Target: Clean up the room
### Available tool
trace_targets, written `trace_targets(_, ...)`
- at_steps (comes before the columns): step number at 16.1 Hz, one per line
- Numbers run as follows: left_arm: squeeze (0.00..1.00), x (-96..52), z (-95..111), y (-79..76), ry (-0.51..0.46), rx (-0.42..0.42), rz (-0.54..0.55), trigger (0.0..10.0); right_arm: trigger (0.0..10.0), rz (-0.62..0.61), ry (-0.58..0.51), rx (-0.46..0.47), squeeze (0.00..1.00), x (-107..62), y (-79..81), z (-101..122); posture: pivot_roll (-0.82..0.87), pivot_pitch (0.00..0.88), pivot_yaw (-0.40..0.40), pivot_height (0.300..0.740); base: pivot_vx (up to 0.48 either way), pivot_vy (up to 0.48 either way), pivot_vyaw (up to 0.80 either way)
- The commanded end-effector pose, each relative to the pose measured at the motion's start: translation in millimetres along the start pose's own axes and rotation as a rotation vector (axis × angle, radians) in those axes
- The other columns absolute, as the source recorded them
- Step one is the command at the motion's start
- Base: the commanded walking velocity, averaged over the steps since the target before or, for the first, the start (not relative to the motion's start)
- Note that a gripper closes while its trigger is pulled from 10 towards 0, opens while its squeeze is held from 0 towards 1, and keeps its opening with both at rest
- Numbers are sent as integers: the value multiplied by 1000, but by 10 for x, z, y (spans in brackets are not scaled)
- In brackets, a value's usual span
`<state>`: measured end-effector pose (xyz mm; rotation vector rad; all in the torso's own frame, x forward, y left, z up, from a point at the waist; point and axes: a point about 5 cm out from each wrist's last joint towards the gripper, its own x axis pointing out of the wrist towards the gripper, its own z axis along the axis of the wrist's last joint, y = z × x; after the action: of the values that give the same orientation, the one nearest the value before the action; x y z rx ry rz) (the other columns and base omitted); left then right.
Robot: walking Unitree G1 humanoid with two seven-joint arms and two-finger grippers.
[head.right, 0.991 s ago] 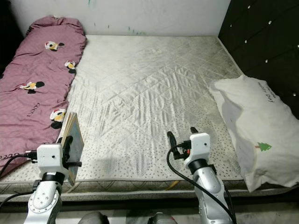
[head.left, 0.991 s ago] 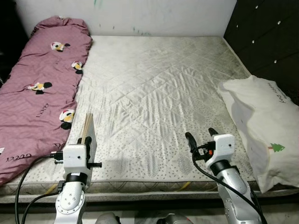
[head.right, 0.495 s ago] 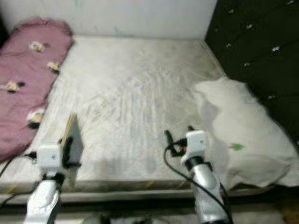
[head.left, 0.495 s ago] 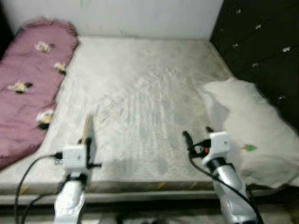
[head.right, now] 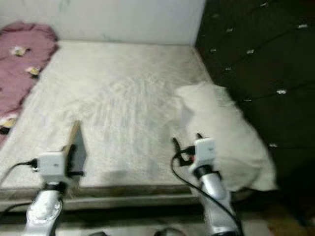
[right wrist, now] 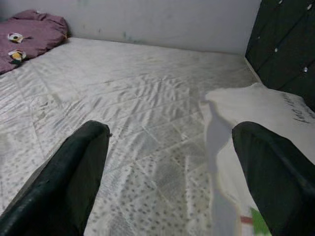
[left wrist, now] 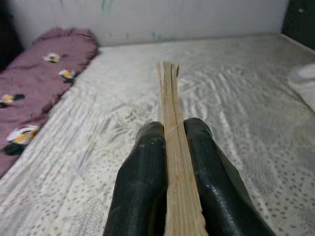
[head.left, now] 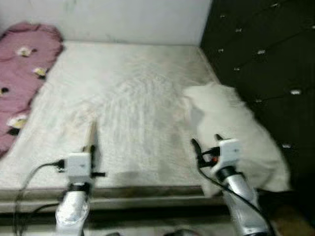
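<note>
A pale quilted mattress with a diamond-stitched, speckled cover [head.left: 133, 98] spreads across the bed, its dark front edge [head.left: 147, 192] running along the near side. A plain whitish wall [head.left: 123, 19] stands behind its far end. A black padded wall panel with small shiny buttons [head.left: 261, 44] rises along the right side. A white pillow [head.left: 231, 118] lies on the mattress against that panel. A pink quilt with cartoon prints [head.left: 19, 64] lies along the left side, well apart from the pillow

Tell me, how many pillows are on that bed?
1: a white pillow lies along the mattress's right side by the dark padded headboard. More may lie outside these blurred views.
</note>
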<state>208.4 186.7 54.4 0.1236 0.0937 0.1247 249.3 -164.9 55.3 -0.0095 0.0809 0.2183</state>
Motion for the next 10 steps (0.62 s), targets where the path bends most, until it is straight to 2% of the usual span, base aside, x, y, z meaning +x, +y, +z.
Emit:
trace_targets(1,0,41,108,-21,-56,-11,0,10000,10000,-11,-4,-16,0,6,-57,21,-30,0,-3,740,0,0,0)
trace_targets(8,0,44,139,-23,-73,-48,-52,10000,10000,-3,-14,-18,0,48,-34,44,-29,0,-1,740,0,0,0)
trace_targets(10,0,37,145,-38,-79,-54,-66,10000,10000,3,-16,-20,0,52,-22,46,-30,0,0,740,249,0,0)
